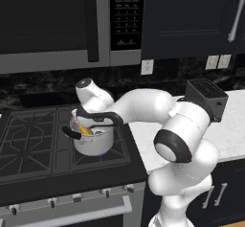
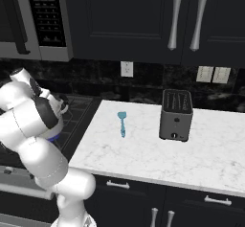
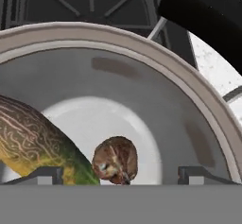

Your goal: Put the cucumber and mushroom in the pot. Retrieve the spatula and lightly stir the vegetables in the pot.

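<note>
1. The gripper (image 3: 121,175) was seen spread wide above the pot (image 3: 198,100), with nothing held.
2. The mushroom (image 3: 115,159) lay between its fingertips, and the cucumber (image 3: 33,142) beside the left one.
3. The spatula (image 2: 122,123) lay well apart on the counter (image 2: 143,154).

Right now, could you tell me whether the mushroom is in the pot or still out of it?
In. The mushroom lies on the pot floor beside the cucumber, between the open gripper tips.
</note>
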Controlling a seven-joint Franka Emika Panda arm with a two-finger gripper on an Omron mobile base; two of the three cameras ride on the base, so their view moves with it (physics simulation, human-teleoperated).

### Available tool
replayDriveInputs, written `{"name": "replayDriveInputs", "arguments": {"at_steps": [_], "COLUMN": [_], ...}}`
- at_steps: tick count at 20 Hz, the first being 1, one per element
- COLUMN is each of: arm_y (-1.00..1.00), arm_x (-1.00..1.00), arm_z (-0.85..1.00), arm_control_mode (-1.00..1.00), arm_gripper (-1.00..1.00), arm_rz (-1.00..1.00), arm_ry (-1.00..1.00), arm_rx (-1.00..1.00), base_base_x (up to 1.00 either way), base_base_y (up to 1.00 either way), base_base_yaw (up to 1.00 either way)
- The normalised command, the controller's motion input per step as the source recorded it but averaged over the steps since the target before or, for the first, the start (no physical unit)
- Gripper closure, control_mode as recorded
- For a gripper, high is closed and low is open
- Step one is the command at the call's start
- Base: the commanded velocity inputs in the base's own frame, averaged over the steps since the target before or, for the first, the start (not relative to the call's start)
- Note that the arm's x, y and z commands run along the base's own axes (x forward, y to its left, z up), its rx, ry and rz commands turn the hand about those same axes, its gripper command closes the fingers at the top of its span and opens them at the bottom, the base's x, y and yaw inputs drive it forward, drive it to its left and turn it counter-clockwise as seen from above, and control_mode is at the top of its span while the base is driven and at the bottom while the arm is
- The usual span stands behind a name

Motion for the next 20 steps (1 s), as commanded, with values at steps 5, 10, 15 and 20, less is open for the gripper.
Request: {"name": "replayDriveInputs", "arguments": {"at_steps": [5,10,15,20], "arm_y": [0.00,-0.56,-0.94,-1.00], "arm_x": [-0.41,-0.99,-0.67,-0.06], "arm_z": [0.47,0.77,0.49,0.10], "arm_control_mode": [-1.00,-1.00,-1.00,-1.00], "arm_gripper": [-1.00,-1.00,-1.00,-1.00], "arm_rz": [-0.04,-0.01,-0.03,-0.05], "arm_ry": [-0.04,-0.10,0.00,0.07], "arm_rx": [0.00,0.00,0.00,0.00], "base_base_x": [0.00,0.00,0.00,0.00], "base_base_y": [0.00,0.00,0.00,0.00], "base_base_yaw": [0.00,0.00,0.00,0.00]}}
